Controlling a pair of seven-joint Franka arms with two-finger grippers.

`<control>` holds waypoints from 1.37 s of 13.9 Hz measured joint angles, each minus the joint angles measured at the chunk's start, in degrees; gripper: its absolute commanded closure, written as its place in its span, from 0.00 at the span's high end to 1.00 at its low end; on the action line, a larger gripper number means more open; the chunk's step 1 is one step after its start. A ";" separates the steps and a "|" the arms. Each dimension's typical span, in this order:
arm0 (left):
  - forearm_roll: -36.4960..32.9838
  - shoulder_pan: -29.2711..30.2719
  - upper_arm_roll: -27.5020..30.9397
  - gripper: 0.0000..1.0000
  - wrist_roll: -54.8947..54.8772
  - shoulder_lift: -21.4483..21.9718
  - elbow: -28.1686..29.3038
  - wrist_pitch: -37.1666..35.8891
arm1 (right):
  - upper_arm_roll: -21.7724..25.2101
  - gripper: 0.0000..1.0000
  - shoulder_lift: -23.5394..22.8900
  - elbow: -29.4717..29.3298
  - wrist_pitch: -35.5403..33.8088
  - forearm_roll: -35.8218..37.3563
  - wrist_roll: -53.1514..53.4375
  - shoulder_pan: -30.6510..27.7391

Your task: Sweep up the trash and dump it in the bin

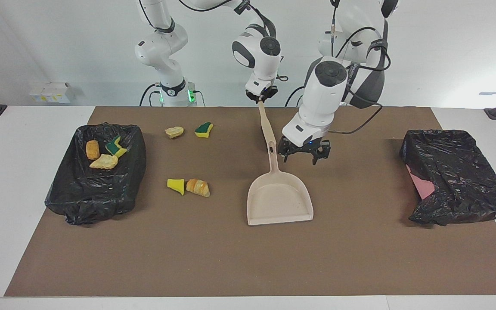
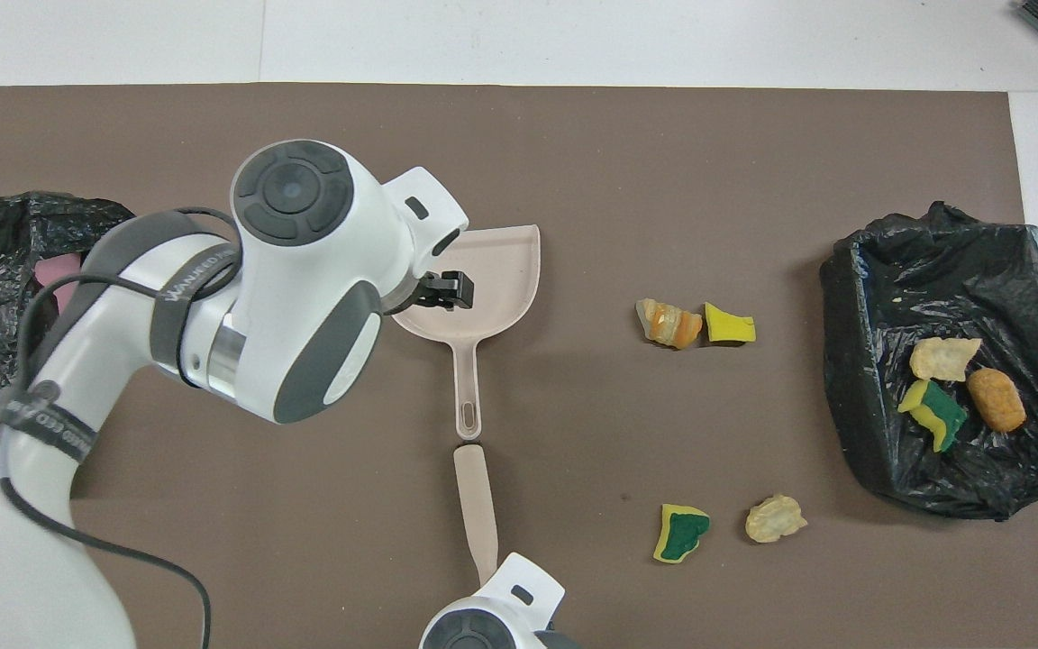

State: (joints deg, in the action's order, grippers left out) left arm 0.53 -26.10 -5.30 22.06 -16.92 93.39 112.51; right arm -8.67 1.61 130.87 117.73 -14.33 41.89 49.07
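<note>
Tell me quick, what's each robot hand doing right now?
Left gripper: open, holding nothing, over the dustpan.
Right gripper: closed on the top end of a beige stick.

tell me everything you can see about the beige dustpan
The dustpan is beige, plastic-looking, with a flat empty tray, low walls on three sides and an open lip facing away from the robots. Its handle, with a slot near its end, points toward them. It lies flat on the brown mat, mid-table. The open left gripper hangs over its shoulder; the beige stick in the right gripper ends just short of the handle.
</note>
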 measured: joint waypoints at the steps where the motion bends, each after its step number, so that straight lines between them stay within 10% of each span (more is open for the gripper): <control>1: 0.00 -1.06 -0.01 1.00 1.08 -0.71 0.93 1.50 | 0.09 0.00 1.66 -0.14 -2.18 0.01 0.46 -1.25; 9: 1.45 -5.37 -0.10 0.97 5.29 -0.88 11.25 10.21 | 0.14 0.00 12.91 0.58 -22.72 5.17 16.01 -6.86; 14: 2.74 -7.00 -0.16 0.00 9.00 -0.08 13.49 10.23 | 0.31 0.00 13.03 2.65 -34.11 9.37 16.64 -14.65; 19: 2.77 -7.27 0.19 0.00 11.37 0.67 13.52 10.09 | 0.33 0.00 16.72 9.63 -37.24 11.26 16.92 -19.12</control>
State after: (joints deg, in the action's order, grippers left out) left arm 3.31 -33.38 -5.11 33.44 -16.24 106.91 122.60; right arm -8.35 18.33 140.50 80.48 -3.06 58.82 29.95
